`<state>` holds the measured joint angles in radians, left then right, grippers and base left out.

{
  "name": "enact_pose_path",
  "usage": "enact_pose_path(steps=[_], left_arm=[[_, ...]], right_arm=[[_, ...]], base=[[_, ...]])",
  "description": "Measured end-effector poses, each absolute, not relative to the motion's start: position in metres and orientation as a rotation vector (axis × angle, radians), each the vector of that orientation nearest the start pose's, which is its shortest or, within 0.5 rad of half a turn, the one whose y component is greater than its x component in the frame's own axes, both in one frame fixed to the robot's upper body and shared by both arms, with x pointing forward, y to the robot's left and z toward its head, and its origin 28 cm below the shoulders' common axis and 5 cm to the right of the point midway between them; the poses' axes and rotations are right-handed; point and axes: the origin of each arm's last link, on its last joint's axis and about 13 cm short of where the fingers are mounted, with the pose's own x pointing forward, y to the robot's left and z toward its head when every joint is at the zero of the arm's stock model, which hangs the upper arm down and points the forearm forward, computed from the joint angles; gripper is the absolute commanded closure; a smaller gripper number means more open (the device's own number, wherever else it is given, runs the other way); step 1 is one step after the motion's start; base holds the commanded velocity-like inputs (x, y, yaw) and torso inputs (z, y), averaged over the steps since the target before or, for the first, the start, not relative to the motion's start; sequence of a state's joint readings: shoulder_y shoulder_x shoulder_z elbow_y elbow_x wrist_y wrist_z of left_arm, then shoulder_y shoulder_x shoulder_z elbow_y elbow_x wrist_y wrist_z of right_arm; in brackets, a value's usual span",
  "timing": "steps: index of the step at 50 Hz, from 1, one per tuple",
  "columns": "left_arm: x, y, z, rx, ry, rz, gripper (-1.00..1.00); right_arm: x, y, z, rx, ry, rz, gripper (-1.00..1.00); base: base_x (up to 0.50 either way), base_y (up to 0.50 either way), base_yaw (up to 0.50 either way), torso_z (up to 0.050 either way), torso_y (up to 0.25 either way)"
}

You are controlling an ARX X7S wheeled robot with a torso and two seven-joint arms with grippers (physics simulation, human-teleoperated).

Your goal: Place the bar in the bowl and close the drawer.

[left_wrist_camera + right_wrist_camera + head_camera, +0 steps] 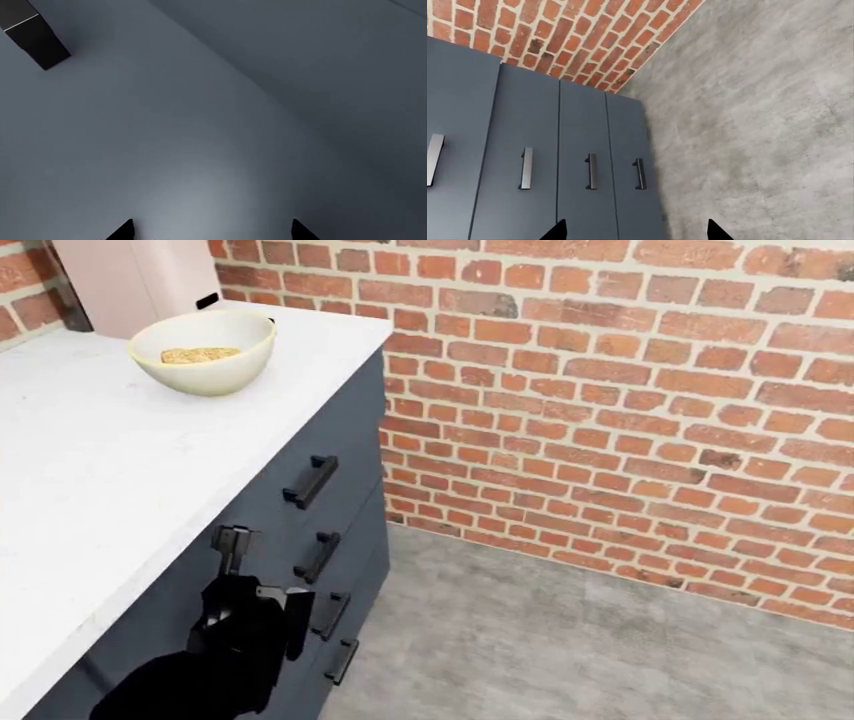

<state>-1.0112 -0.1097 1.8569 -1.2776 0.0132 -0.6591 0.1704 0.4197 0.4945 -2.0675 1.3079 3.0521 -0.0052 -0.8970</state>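
Bar (200,355) lies inside the bowl (204,350), grainy tan face up. Bowl sits on the white desk (94,460), near its far corner, just in front of a pale pink appliance (134,280). No brand, label or writing readable on any of these.

Cabinet front below the desk is slate grey; four drawers (327,475) stacked, each with a black bar handle (311,481), the top one still slightly open, the other three shut.

Left end effector (235,537) is against the cabinet front under the desk edge; from the head view its state cannot be told. Left wrist view: two dark fingertips (123,231) set apart, released, holding nothing, close to a plain grey panel.

Right end effector (635,232): fingertips spread, released, empty, over the grey floor (760,125) beside the cabinet. Brick wall (614,390) behind.
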Motion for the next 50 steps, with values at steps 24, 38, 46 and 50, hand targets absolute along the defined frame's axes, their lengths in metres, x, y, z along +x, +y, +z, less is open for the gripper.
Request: enact_pose_path(steps=[24,38,46,50], left_arm=[[0.351,0.26,0.06,1.892,1.003,-0.089,-1.0],[0.348,0.264,0.06,1.925,1.044,-0.077,-1.0],[0.346,0.27,0.058,1.937,1.074,-0.07,-1.0],[0.345,0.27,0.056,1.941,1.075,-0.07,-1.0]], right_arm=[[0.141,-0.254,-0.101,1.045,0.59,-0.045,-1.0],[0.15,-0.251,-0.099,1.035,0.602,-0.003,-1.0],[0.155,-0.249,-0.097,1.029,0.608,0.016,-1.0],[0.157,-0.248,-0.097,1.027,0.61,0.023,-1.0]], base=[[0.0,0.0,0.0,0.0,0.001],[0.0,0.0,0.0,0.0,0.001],[0.0,0.0,0.0,0.0,0.0],[0.0,0.0,0.0,0.0,0.0]])
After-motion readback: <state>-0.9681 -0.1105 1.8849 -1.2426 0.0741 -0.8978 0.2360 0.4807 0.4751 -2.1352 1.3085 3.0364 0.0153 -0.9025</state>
